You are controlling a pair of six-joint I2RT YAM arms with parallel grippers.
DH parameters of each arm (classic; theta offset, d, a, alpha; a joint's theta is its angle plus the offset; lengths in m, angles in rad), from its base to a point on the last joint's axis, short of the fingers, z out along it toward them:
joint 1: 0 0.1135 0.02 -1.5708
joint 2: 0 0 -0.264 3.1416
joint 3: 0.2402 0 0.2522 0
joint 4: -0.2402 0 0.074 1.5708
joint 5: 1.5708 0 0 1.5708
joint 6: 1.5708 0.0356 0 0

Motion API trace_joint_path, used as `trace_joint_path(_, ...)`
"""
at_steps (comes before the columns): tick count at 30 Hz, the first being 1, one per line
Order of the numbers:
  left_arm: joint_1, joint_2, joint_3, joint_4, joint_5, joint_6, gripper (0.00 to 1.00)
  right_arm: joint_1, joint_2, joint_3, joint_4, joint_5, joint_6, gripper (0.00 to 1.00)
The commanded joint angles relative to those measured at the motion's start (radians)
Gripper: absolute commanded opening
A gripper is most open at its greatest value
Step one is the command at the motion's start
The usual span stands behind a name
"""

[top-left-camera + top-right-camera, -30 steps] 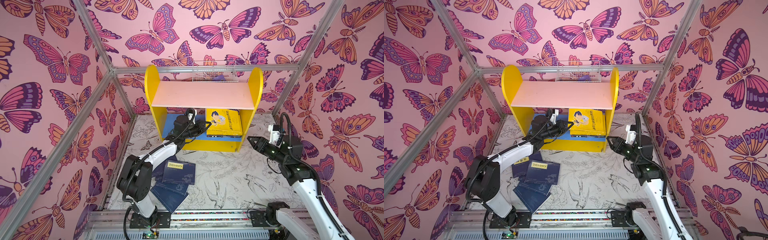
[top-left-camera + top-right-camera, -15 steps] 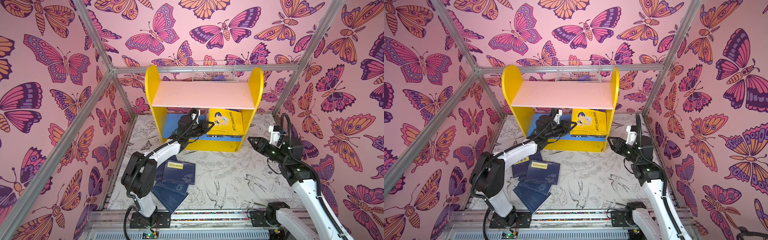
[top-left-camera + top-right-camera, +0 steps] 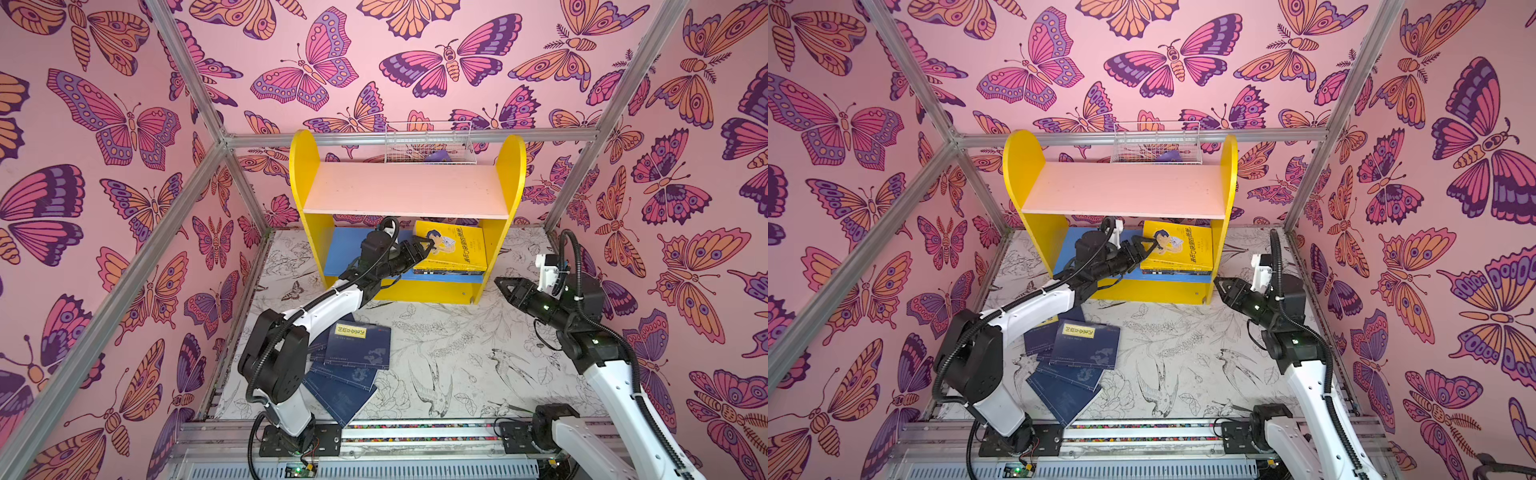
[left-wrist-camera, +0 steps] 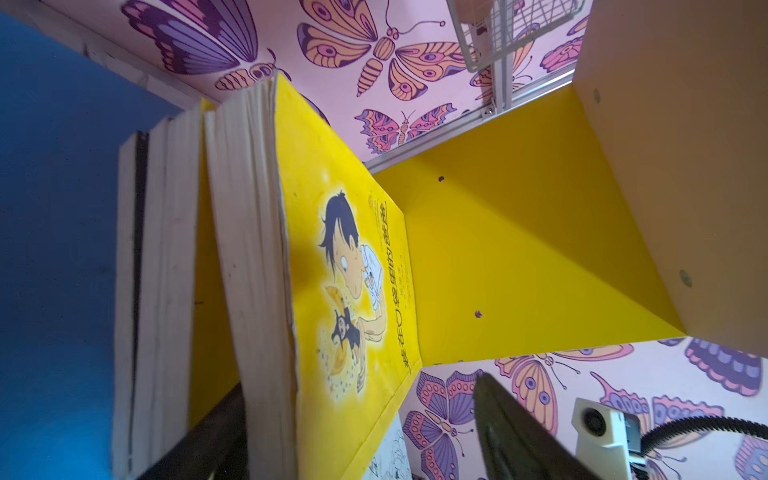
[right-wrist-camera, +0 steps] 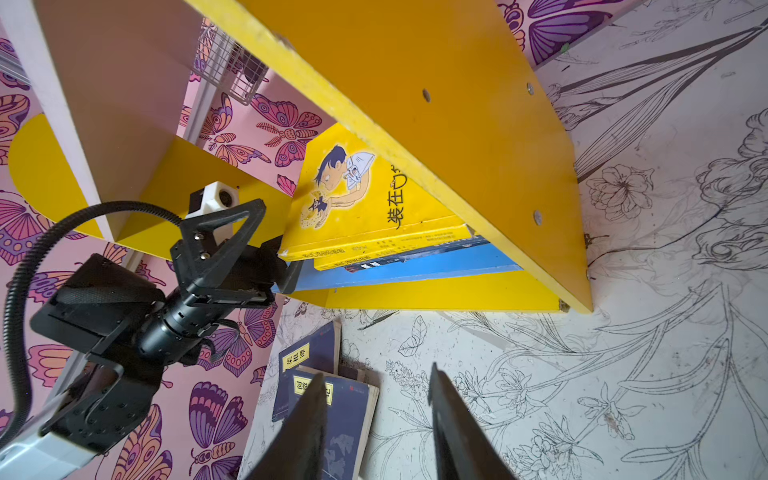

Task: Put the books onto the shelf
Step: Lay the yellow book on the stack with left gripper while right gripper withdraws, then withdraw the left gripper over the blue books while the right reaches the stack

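Left wrist view shows the yellow book (image 4: 353,270) lying on top of the other shelved books at the right end of the shelf's (image 3: 305,187) blue lower board (image 3: 345,253). The left hand (image 3: 422,248) is spread wide around the book's near corner and grips nothing. My judgement is that it should draw straight back along the board so neither finger drags the cover out. It can then go for the navy books (image 3: 357,345) on the bench (image 3: 457,353), lower centre-left in both top views. The right hand (image 3: 498,282) hovers half-spread and empty just right of the shelf. A second ago the left hand was pinched shut on that book.
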Motion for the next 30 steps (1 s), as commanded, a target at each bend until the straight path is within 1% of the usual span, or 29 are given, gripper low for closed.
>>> trace_joint_path(1,-0.004,-0.076,0.060,-0.106,-0.128,0.038,0.87,-0.010,-0.017,-0.004,0.000,-0.014,0.000,0.41)
trace_joint_path(3,-0.005,-0.095,0.075,-0.173,-0.183,0.055,0.89,-0.009,-0.021,-0.003,-0.010,-0.011,-0.004,0.41)
trace_joint_path(8,-0.005,-0.131,0.092,-0.348,-0.307,0.136,0.90,-0.010,-0.030,0.008,-0.040,0.002,-0.026,0.41)
trace_joint_path(13,-0.004,-0.192,0.025,-0.380,-0.344,0.236,0.90,-0.007,-0.018,0.031,-0.082,-0.019,-0.087,0.41)
trace_joint_path(15,-0.004,-0.223,-0.010,-0.413,-0.344,0.272,0.90,0.021,-0.006,0.051,-0.112,-0.019,-0.131,0.40)
trace_joint_path(17,-0.004,-0.256,-0.062,-0.437,-0.339,0.286,0.89,0.088,0.008,0.071,-0.137,0.016,-0.173,0.39)
trace_joint_path(20,-0.004,-0.329,-0.171,-0.470,-0.359,0.297,0.88,0.222,0.043,0.100,-0.167,0.126,-0.231,0.39)
trace_joint_path(22,-0.004,-0.391,-0.256,-0.506,-0.401,0.303,0.88,0.300,0.068,0.108,-0.168,0.187,-0.255,0.38)
trace_joint_path(25,-0.004,-0.523,-0.361,-0.612,-0.481,0.308,0.88,0.436,0.117,0.103,-0.148,0.242,-0.299,0.38)
trace_joint_path(27,0.000,-0.594,-0.416,-0.699,-0.522,0.303,0.89,0.536,0.193,0.113,-0.156,0.245,-0.340,0.38)
trace_joint_path(29,0.031,-0.653,-0.464,-0.802,-0.524,0.274,0.90,0.649,0.288,0.129,-0.163,0.231,-0.379,0.41)
trace_joint_path(30,0.053,-0.676,-0.483,-0.845,-0.515,0.259,0.90,0.686,0.335,0.132,-0.155,0.209,-0.392,0.43)
